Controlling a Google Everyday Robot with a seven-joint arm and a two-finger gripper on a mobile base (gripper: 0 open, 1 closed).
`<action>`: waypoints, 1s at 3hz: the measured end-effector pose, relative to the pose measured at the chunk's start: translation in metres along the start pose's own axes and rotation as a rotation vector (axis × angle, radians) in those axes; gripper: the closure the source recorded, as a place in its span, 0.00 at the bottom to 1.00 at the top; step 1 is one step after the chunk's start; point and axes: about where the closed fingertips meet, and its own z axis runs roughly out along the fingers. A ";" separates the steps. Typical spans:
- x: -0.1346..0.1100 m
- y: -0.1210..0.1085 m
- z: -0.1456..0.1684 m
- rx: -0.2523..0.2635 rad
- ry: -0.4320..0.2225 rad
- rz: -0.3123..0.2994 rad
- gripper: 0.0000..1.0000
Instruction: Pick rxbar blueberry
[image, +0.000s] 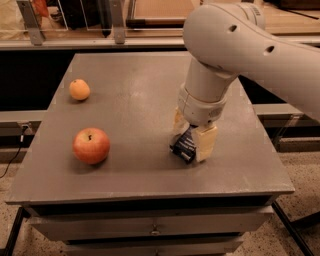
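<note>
**On the grey table, the claw closing around the blueberry bar**

Across the middle of the view stood a table (135, 100) with a flat, matte grey top, faintly scuffed, with straight edges and squared corners. Below its front edge ran a grey drawer front with a small pull (155, 231). Behind the far edge lay a pale rail (75, 43) with metal uprights, and to the right a speckled floor (300, 175) showed.

The robot arm (240, 45), smooth, rounded and off-white, came in from the upper right and bent down to the right half of the table. Its claw (192, 148) pointed downward with cream, blocky fingers (206, 142) closing in from either side of the rxbar blueberry (183, 145). The bar, flat and rectangular in a dark navy wrapper with pale lettering, lay on the table top, nearer the front edge than the back.

Well to the left, a glossy red apple (91, 145) sat near the front-left corner. A small, round orange fruit (79, 89) rested farther back, close to the left edge. A broad stretch of bare top lay between the apple and the bar, and more behind them toward the rail.
</note>
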 end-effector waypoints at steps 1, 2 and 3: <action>-0.001 -0.001 -0.007 0.000 0.000 0.000 0.86; -0.004 -0.002 -0.011 0.025 -0.045 0.016 1.00; -0.010 -0.010 -0.050 0.113 -0.120 0.030 1.00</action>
